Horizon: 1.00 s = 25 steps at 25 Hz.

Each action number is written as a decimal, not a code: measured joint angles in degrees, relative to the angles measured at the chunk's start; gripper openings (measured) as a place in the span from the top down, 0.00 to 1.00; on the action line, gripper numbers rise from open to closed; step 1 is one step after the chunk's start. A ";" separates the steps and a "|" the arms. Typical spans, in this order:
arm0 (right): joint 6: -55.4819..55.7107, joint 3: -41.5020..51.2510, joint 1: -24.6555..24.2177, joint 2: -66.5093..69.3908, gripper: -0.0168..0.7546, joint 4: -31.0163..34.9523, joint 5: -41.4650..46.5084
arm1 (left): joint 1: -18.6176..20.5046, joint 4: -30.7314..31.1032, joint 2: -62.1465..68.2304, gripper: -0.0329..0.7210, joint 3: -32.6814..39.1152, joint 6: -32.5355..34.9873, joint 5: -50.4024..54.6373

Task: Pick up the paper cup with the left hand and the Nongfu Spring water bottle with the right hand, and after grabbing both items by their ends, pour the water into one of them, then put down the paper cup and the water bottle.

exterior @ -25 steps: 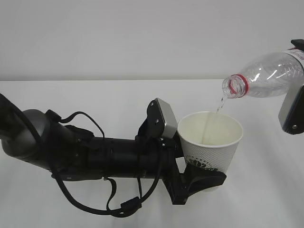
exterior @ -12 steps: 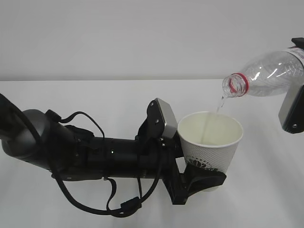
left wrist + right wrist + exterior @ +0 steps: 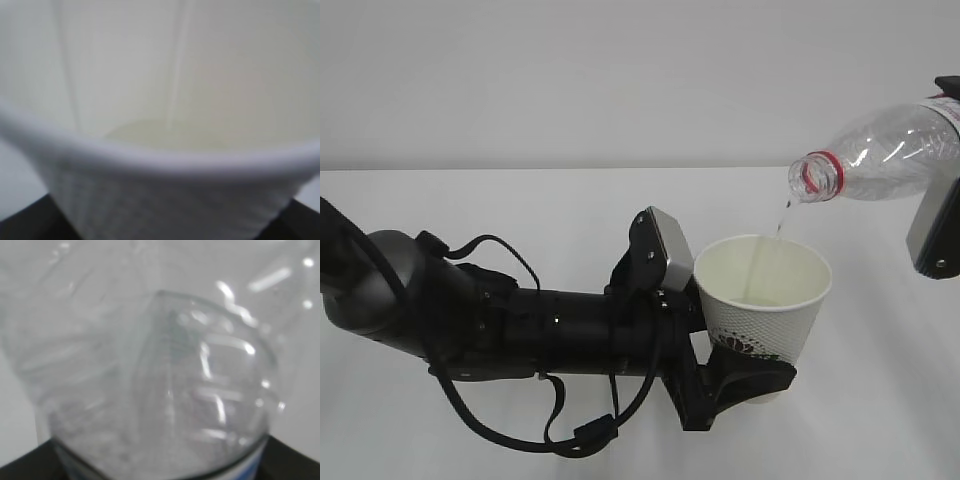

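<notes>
The white paper cup (image 3: 765, 300) stands upright in the air, with my left gripper (image 3: 750, 375) shut on its base. The clear Nongfu Spring water bottle (image 3: 880, 155) lies tilted at the upper right, its red-ringed open mouth above the cup's far rim. My right gripper (image 3: 950, 95) is shut on the bottle's rear end and is mostly cut off by the frame edge. A thin stream of water (image 3: 782, 215) falls into the cup. The left wrist view shows the cup (image 3: 160, 165) filling the frame, with water (image 3: 145, 135) pooled inside. The right wrist view shows only the blurred bottle (image 3: 165, 390).
The white table (image 3: 520, 220) runs back to a plain white wall. My left arm (image 3: 520, 320) with its looping cables stretches across the lower left. The right wrist's grey plate (image 3: 932, 225) hangs below the bottle.
The bottle has crept very slightly upward while water keeps trickling into the cup. The left arm and the cup have not moved.
</notes>
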 joint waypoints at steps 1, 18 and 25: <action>0.00 0.00 0.00 0.00 0.41 0.00 -0.04 | 0.00 0.00 0.00 0.24 0.00 0.00 0.00; 0.00 0.00 0.00 0.00 0.41 0.00 -0.63 | 0.00 0.00 0.00 0.24 0.00 0.00 0.00; 0.00 0.00 0.00 0.00 0.41 0.00 -0.63 | 0.00 0.00 0.00 0.24 0.00 0.00 0.00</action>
